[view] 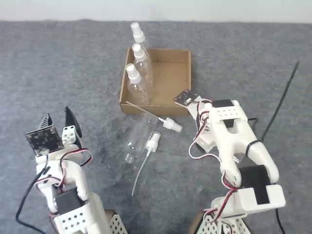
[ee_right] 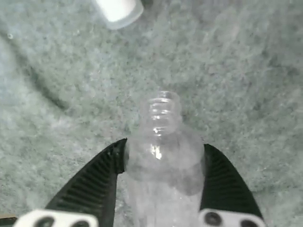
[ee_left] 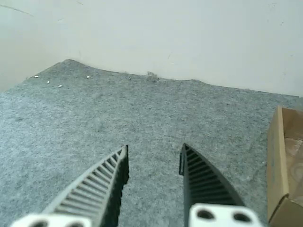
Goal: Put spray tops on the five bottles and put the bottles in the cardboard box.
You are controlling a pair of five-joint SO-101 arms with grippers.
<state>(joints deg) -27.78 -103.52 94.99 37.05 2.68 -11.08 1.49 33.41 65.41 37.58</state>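
The cardboard box [view: 155, 108] sits at the back centre of the grey carpet, and three clear bottles with white spray tops [view: 137, 78] stand along its left side. Before the box lies an uncapped bottle [view: 138, 135], with two loose spray tops [view: 172, 125] [view: 154, 142] beside it, their thin tubes trailing. My right gripper [ee_right: 164, 144] is shut on another uncapped bottle [ee_right: 162, 142], its threaded neck pointing away over the carpet; a white spray top [ee_right: 118, 8] lies just beyond it. At the front left, my left gripper [view: 57, 115] [ee_left: 154, 149] stands open and holds nothing.
The box's corner [ee_left: 280, 161] shows off to one side in the left wrist view, with a pale wall behind the carpet. The right arm's body [view: 234, 141] covers the carpet right of the loose tops. A black cable [view: 280, 105] rises at the far right.
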